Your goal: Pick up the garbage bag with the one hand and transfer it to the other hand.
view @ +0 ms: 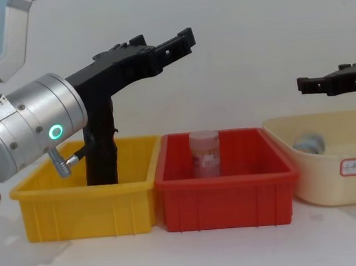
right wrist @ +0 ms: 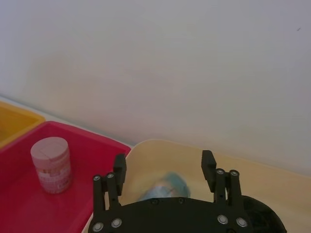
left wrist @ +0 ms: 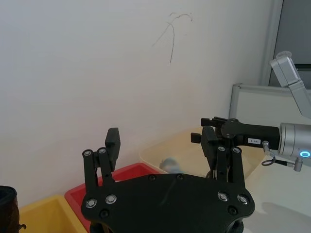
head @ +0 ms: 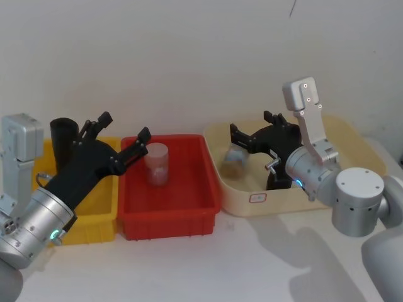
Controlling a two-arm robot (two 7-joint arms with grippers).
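Observation:
One garbage bag (head: 61, 139), a tall black roll, stands upright at the back of the yellow bin (head: 94, 220); it also appears in the chest view (view: 100, 145). My left gripper (head: 124, 126) hovers open and empty just right of the roll's top, above the edge between the yellow and red bins (view: 164, 41). A second black roll (head: 277, 179) stands in the beige bin (head: 352, 135), mostly hidden behind my right wrist. Over that bin's left part my right gripper (head: 252, 124) is raised, open and empty, as its wrist view confirms (right wrist: 164, 162).
The red bin (head: 170, 223) in the middle holds an upright pinkish clear jar (head: 157, 163). A blue-lidded jar (head: 234, 157) lies in the beige bin under the right gripper. A white wall stands close behind the bins. White tabletop lies in front.

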